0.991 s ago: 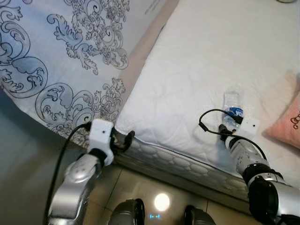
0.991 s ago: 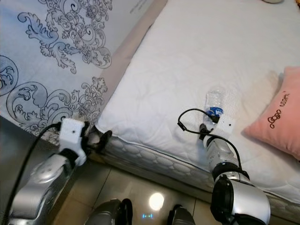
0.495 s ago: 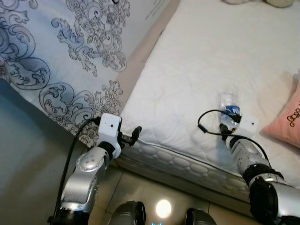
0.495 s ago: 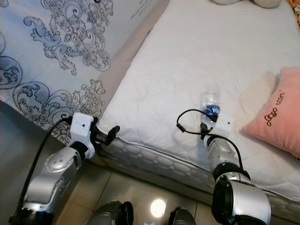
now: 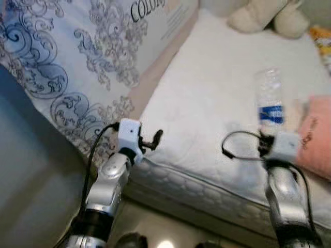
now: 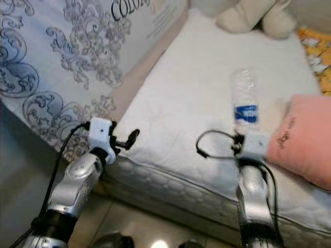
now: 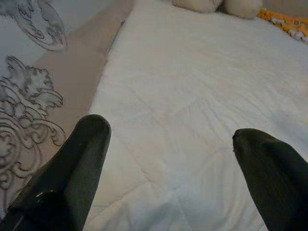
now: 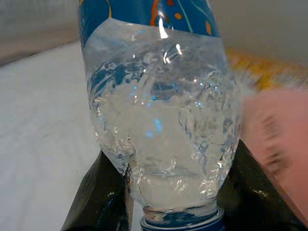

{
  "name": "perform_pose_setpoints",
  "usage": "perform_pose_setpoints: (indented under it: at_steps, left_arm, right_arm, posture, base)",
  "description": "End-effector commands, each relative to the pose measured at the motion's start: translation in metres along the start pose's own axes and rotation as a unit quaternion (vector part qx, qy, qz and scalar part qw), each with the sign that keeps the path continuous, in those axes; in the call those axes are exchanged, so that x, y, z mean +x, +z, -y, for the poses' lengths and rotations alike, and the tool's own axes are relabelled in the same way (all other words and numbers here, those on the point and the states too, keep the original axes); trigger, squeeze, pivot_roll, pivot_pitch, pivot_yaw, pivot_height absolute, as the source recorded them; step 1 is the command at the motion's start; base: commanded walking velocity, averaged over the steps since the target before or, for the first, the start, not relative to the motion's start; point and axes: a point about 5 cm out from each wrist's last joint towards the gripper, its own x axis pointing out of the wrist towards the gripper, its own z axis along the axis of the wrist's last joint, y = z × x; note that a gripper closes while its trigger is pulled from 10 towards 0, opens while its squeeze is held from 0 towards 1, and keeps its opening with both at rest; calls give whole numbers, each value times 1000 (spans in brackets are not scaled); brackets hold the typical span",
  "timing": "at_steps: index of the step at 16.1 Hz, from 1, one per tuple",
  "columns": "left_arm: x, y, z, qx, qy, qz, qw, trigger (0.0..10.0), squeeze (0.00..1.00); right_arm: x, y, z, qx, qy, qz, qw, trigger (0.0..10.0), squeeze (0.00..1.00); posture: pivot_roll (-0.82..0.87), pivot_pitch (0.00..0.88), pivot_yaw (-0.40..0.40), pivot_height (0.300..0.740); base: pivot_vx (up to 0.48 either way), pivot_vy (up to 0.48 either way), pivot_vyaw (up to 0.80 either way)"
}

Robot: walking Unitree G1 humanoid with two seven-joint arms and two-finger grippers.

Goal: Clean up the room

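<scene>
While the right gripper (image 6: 243,135) clamps the clear plastic water bottle with a blue label (image 6: 245,101) neck-down above the white quilted mattress (image 6: 196,93), keep your lift steady. In the left wrist view, the left gripper (image 7: 168,159), fingers spread and empty, faces bare mattress. The right wrist view shows 2 black fingers (image 8: 96,192) flanking the bottle's shoulder; hold pressure.

A white quilted mattress (image 5: 207,103) bears a pink cushion (image 6: 305,139) and, seemingly, a cream plush toy (image 6: 248,15) at its far end.

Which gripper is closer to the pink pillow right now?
Right. The right gripper, holding the water bottle, is just beside the pink pillow; the left gripper hovers at the mattress's near corner.
</scene>
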Motion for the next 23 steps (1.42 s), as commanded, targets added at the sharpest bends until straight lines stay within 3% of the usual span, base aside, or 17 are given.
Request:
perform_pose_setpoints:
  at_steps: [1, 2, 3, 5, 6, 7, 9, 12, 15, 21, 23]
  left_arm:
    - [2, 4, -3, 3, 4, 15, 1000, 10000, 0]
    - [-3, 3, -5, 6, 4, 25, 1000, 10000, 0]
    - [-15, 1, -7, 21, -6, 47, 999, 10000, 0]
    - [-21, 0, -10, 17, -1, 63, 998, 10000, 0]
    - [-22, 0, -13, 8, 14, 68, 998, 10000, 0]
    - [-19, 2, -14, 8, 21, 74, 997, 10000, 0]
    - [-13, -1, -14, -51, 41, 62, 996, 10000, 0]
    - [-17, -11, -19, -109, 61, 42, 991, 10000, 0]
    - [-19, -11, -16, -105, 49, 42, 992, 10000, 0]
    - [-23, -10, -11, -94, 15, 46, 994, 10000, 0]
    - [-25, -11, -10, -80, 6, 46, 996, 10000, 0]
  right_arm:
    - [-4, 14, -3, -9, 5, 44, 999, 0, 0]
    - [-20, 10, 0, -3, 9, 41, 999, 0, 0]
    - [-49, 0, -2, 1, 35, 24, 999, 0, 0]
    - [-69, -5, -7, 3, 61, 5, 998, 0, 0]
    - [-70, -7, -10, 11, 60, -12, 998, 0, 0]
    - [-63, -10, -10, 17, 37, -23, 999, 10000, 0]
    - [-44, -3, -11, 45, 16, -19, 999, 10000, 0]
    - [-46, -6, -9, 81, 11, -42, 996, 10000, 0]
    - [-54, -15, -17, 109, 20, -64, 992, 10000, 0]
    - [-53, -21, -19, 114, 37, -83, 989, 10000, 0]
    - [-54, -23, -18, 115, 37, -87, 989, 10000, 0]
  posture:
    - [-20, 0, -46, 740]
    - [-19, 0, -50, 740]
    - [-20, 0, -50, 740]
    - [-27, 0, -47, 740]
    - [-30, 0, -46, 740]
    - [-37, 0, -39, 740]
    - [-56, 0, -11, 740]
    - [-61, 0, -7, 740]
    - [-63, 0, 0, 740]
    - [-58, 0, 6, 740]
    - [-56, 0, 3, 740]
  base:
    - [0, 0, 0]
    - [0, 0, 0]
    - [0, 0, 0]
    - [0, 0, 0]
    - [0, 0, 0]
    - [0, 0, 0]
    - [0, -390, 0]
    - [0, -466, 0]
    - [0, -469, 0]
    - [0, -473, 0]
    - [0, 0, 0]
